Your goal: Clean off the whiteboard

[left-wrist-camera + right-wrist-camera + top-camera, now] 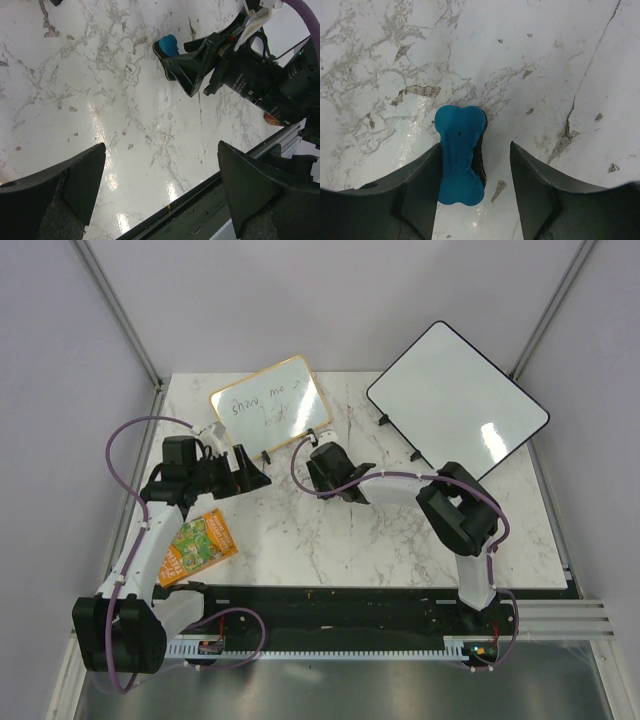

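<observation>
Whiteboard, small, yellow-framed, with handwriting (268, 402) — stands tilted at the far side of the white marble tabletop (330, 540), beside a large black-rimmed blank board (455, 400). R gripper (475, 150): jaws parted, straddling a blue bone-shaped eraser (460, 155); one finger touches it, the other is apart. L gripper (161, 150): jaws wide — nothing held.

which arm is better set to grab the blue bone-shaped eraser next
Right. The blue bone-shaped eraser already sits between the open fingers of the right gripper, touching one of them. The left gripper is open and empty, with the eraser well beyond its fingers.
</observation>
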You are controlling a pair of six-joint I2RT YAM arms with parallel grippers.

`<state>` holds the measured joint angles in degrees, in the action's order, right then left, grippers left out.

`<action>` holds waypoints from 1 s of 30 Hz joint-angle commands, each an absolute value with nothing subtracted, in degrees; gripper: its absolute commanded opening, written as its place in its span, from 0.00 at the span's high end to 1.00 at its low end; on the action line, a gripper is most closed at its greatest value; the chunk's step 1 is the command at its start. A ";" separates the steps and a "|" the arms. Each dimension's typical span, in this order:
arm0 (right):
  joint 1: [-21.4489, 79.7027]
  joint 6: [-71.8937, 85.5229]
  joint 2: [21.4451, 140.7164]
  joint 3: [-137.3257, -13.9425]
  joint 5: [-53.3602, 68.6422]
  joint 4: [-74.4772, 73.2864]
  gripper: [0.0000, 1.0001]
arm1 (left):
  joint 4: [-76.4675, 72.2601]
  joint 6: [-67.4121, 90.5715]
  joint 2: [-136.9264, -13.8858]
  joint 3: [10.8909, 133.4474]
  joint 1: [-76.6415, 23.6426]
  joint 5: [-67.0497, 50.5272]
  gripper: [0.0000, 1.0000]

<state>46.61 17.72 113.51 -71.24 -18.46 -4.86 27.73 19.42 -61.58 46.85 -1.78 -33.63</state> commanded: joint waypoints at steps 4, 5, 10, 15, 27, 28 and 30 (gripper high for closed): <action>46.32 19.16 116.45 -71.28 -16.88 -3.08 0.50 | 26.46 17.75 -62.05 46.85 -1.14 -35.86 0.02; 46.32 19.16 116.98 -71.45 -16.79 -3.08 0.51 | 26.54 17.75 -62.05 46.76 -1.06 -35.77 0.02; 46.23 19.33 117.42 -71.89 -16.35 -2.73 0.81 | 26.46 17.75 -62.75 47.11 -0.97 -35.07 0.02; 45.27 19.95 114.97 -69.35 -15.91 -0.62 1.00 | 26.11 20.03 -62.23 48.95 -0.88 -28.49 0.04; 40.61 18.38 105.48 -66.09 -8.00 6.59 1.00 | 15.48 30.67 -75.21 65.11 1.13 -15.20 0.01; 40.52 17.85 105.21 -66.79 -7.91 6.77 1.00 | 13.82 31.02 -76.89 66.00 2.97 -15.81 0.01; 40.25 16.88 104.77 -67.85 -7.39 7.12 1.00 | 12.40 32.77 -81.27 68.10 4.56 -16.17 0.01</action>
<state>40.16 19.14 108.66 -65.41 -10.07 3.49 18.26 27.88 -74.61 63.88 1.02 -17.89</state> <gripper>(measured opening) 0.071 0.991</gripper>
